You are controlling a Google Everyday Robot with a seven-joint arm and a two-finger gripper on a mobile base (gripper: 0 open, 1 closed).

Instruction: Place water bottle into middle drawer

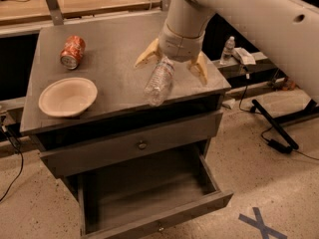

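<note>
When scanned from the left, opens on the grey table (114, 39) across the upper left and centre of the frame. At upper left on it: an orange soda can (73, 52), lying on its side. Just below that, near the front edge: a pale bowl (68, 97), upright and empty.

At frame centre: the water bottle (159, 81), clear and ribbed, pointing lengthwise toward the table's front edge. Lower end about level with that edge, upper end tucked beneath the end effector (172, 69). Resting on the top. Over the bottle's upper part: the end effector, tan fingers (148, 55) splayed wide, one on each side of the bottle with gaps showing. Grips nothing, as far as can be seen.

Below, at lower centre: the middle drawer (169, 217), pulled out, deep and bare inside, under a closed upper drawer (142, 145) with a round knob. At right, beyond the table: a second small bottle (228, 50). At lower right on the floor: a blue tape cross (260, 222).

Probably light. Thin-walled, so likely to give under a hard squeeze and squirt sideways. Smooth and round, hence apt to roll or slip. Best taken across the ribbed mid-body near the balance point, not at the cap or tapering neck, and with moderate closing force.
</note>
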